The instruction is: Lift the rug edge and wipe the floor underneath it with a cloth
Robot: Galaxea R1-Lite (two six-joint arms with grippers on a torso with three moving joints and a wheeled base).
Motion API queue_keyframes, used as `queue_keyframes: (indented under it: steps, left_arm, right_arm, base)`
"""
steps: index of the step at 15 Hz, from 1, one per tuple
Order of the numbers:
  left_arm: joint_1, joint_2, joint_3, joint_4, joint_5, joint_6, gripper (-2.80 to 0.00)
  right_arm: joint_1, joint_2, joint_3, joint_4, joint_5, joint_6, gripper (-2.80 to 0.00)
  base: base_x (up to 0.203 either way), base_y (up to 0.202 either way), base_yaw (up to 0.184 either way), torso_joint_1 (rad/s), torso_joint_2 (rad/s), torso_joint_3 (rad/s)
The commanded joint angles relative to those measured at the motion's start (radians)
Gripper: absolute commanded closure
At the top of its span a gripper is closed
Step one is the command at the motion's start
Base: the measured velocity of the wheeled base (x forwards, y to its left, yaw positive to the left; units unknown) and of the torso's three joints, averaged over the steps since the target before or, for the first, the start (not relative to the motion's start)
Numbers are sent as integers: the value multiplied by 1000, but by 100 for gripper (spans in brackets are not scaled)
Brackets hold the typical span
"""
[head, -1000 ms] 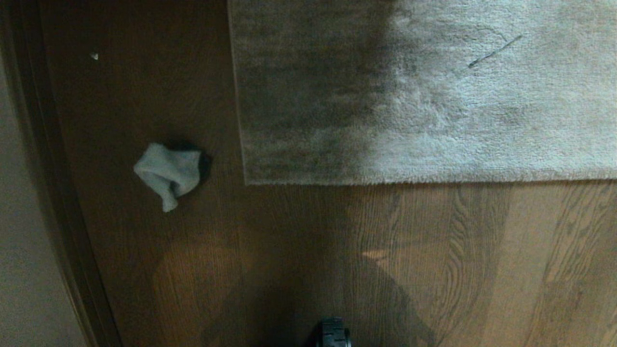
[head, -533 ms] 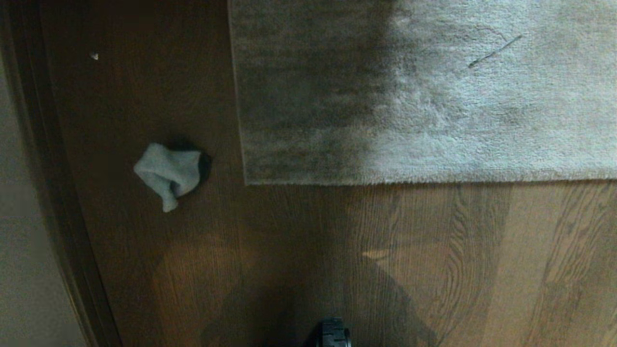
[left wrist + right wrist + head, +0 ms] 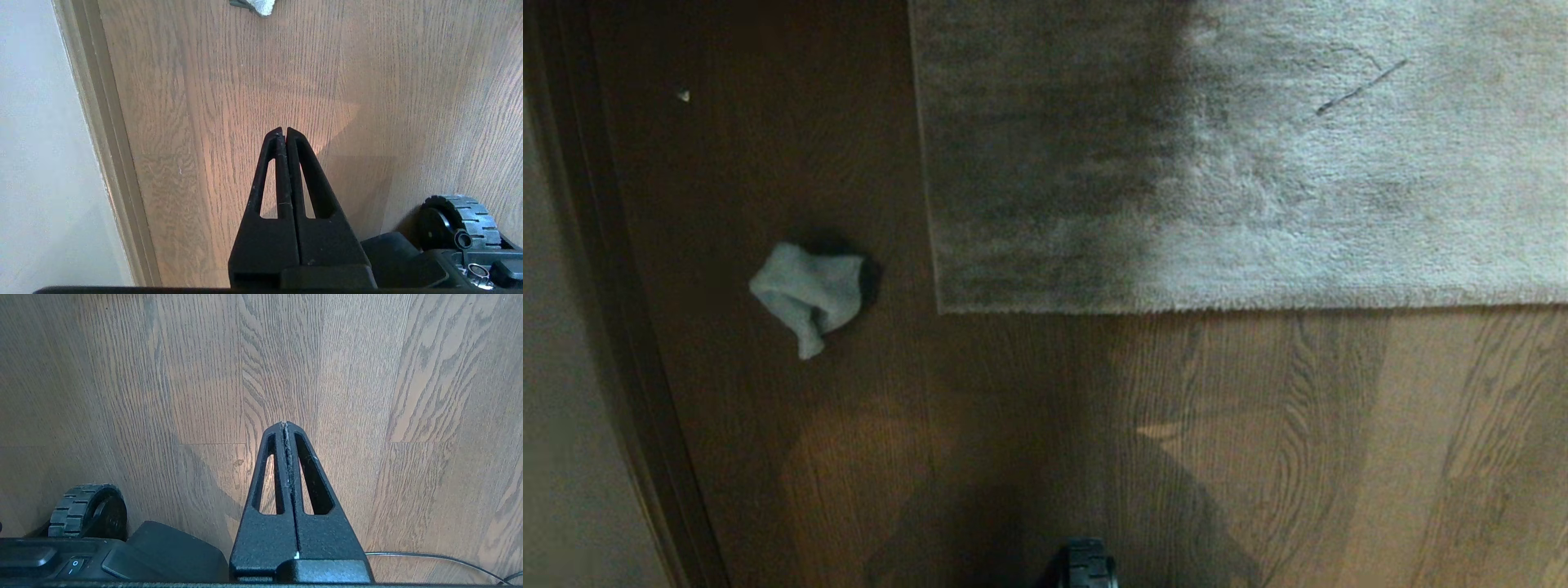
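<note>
Both arms are hanging parked over the floor (image 3: 1258,457), close in by the robot's base; neither is showing in the head view. The left gripper (image 3: 282,130) is sitting with its jaws pressed together, empty, pointing along the planks beside the skirting board (image 3: 110,163). The right gripper (image 3: 286,424) is likewise pressed shut and empty, over bare planks.

Key relation: the cloth (image 3: 807,296) is lying crumpled on the floor on the robot's left, just beside the rug's left border but apart from it, and near the skirting. From the left wrist it is lying straight ahead of the fingertips, well apart from them. Judgement: left arm is the nearer one for the cloth. The rug edge (image 3: 1217,309) is running straight across in front of the robot, flat on the floor, its square corner (image 3: 939,310) between cloth and centre; the right arm is facing that border.

Cut off or unclear: only a sliver of cloth is entering the left wrist view; the rug is not appearing in either wrist view and is running out of the head view on the far and right sides; its left part is lying in heavy shadow. A thin dark streak (image 3: 1362,86) on the pile cannot be identified.
</note>
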State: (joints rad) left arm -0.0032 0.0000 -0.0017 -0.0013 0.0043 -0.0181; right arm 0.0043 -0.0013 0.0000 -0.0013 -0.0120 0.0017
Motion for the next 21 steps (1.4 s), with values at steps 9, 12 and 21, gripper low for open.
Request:
queue_keyframes:
  steps: [9, 12, 21]
  left_arm:
    - [0, 0, 0, 0, 1, -2, 0]
    - [0, 0, 0, 0, 2, -2, 0]
    - [0, 0, 0, 0, 0, -2, 0]
  right_arm:
    - [0, 1, 0, 0, 0, 0, 0]
    - [0, 1, 0, 0, 0, 0, 0]
    - [0, 1, 0, 0, 0, 0, 0]
  base:
    - [0, 0, 0, 0, 0, 0]
    - [0, 0, 0, 0, 0, 0]
    - [0, 0, 0, -1, -1, 27]
